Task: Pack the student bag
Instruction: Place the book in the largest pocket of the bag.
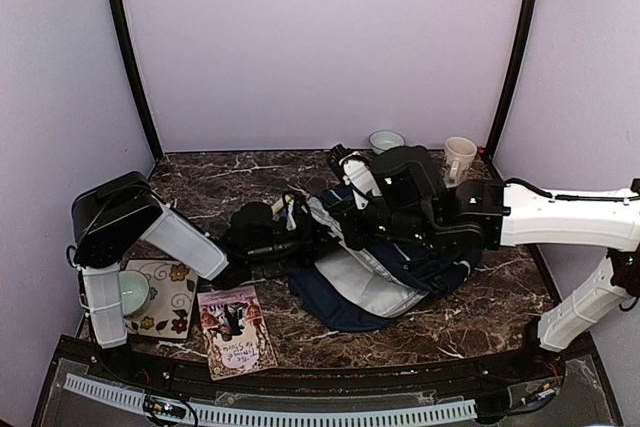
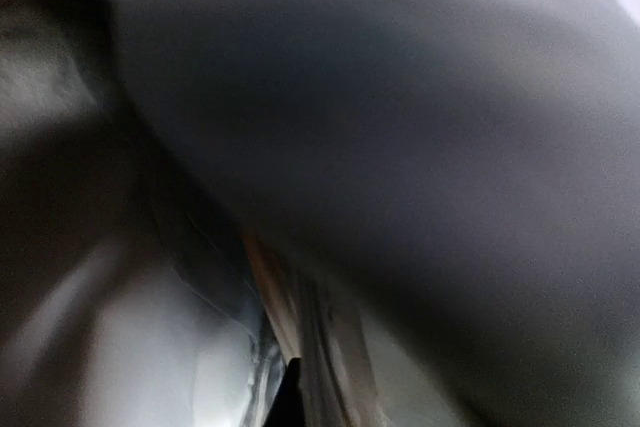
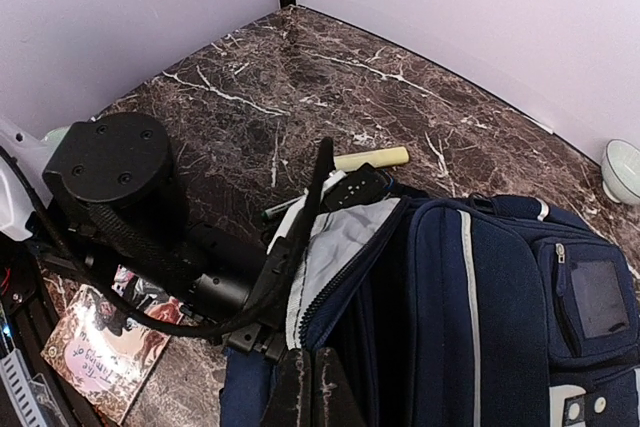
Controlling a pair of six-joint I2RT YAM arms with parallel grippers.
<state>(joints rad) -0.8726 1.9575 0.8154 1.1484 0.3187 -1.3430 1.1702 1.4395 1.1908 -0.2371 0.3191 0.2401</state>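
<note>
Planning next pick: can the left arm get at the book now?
Likely not yet: the left hand is deep in the student bag. The book lies uncovered, so backing out should do.

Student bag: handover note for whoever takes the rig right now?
Left claw: shut, buried in the mouth of the student bag. Its fingers are hidden, so I cannot tell whether it holds anything.
Right claw: shut on the edge of the bag's opening.
The bag lies on its side mid-table with the main compartment unzipped.
Done: the bag is open. Its contents are not visible.
Left: the booklet near the front left and the yellow marker beside the bag are both outside it. The zip is not yet closed.
</note>
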